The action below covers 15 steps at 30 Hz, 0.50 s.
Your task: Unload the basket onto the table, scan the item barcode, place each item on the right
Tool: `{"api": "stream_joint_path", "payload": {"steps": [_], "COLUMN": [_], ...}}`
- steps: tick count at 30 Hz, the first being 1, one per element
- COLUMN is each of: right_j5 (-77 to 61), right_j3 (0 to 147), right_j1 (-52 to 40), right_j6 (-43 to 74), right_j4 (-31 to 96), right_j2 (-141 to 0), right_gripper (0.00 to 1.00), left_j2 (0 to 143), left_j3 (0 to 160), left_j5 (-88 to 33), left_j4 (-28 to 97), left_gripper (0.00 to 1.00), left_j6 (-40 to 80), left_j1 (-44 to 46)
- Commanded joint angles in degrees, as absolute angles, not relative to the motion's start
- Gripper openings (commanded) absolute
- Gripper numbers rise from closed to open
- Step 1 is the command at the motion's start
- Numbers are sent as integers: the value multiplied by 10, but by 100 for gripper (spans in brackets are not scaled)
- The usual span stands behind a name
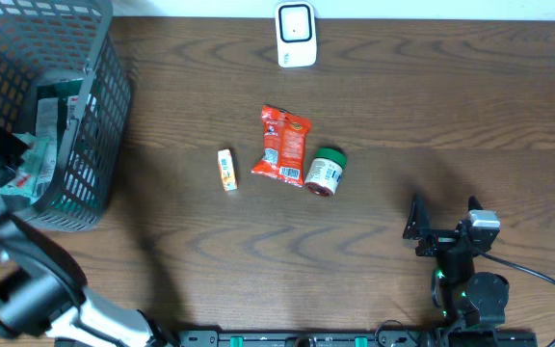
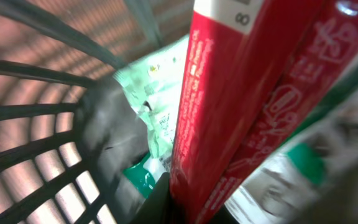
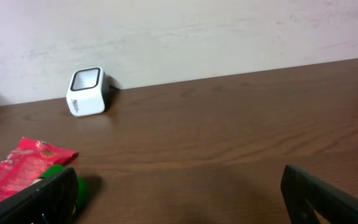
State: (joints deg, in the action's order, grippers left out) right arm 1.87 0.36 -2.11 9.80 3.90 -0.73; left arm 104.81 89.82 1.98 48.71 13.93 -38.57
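Red box (image 2: 229,93) inside grey basket (image 1: 104,116), upper left of overhead, L gripper (image 2: 188,214) clamped shut on it. R gripper (image 1: 443,214) lower right, jaws wide, holding nothing. Brown wood table (image 1: 432,106), white scanner (image 1: 296,34) top centre, white wall (image 3: 229,25) behind

On the dark wooden bench (image 1: 403,116), a red foil snack packet (image 1: 283,145) is laid near the middle. A small yellow-and-white box (image 1: 226,170) is set just left of it, and a green-lidded jar (image 1: 325,172) just right of it. A white cube-shaped scanner (image 1: 296,35) is placed well behind it. A grey plastic mesh basket (image 1: 114,106) is stood far to its left, with a red cardboard carton (image 2: 229,93) kept among packets inside.
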Motion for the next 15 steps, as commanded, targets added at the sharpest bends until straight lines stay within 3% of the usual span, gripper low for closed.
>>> {"api": "stream_joint_path", "payload": {"steps": [1, 9, 15], "right_j5": [18, 18, 18], "right_j3": [3, 3, 3], "right_j1": [-17, -17, -17], "right_j6": [91, 91, 91], "right_j4": [41, 41, 41], "right_j2": [-8, -8, -8], "right_gripper": [99, 99, 99], "left_j2": [984, 868, 846], "left_j3": [914, 914, 914], "left_j5": [18, -65, -53], "left_j4": [485, 499, 530], "left_gripper": [7, 7, 7], "left_j6": [182, 203, 227], "left_j1": [-381, -289, -126]}}
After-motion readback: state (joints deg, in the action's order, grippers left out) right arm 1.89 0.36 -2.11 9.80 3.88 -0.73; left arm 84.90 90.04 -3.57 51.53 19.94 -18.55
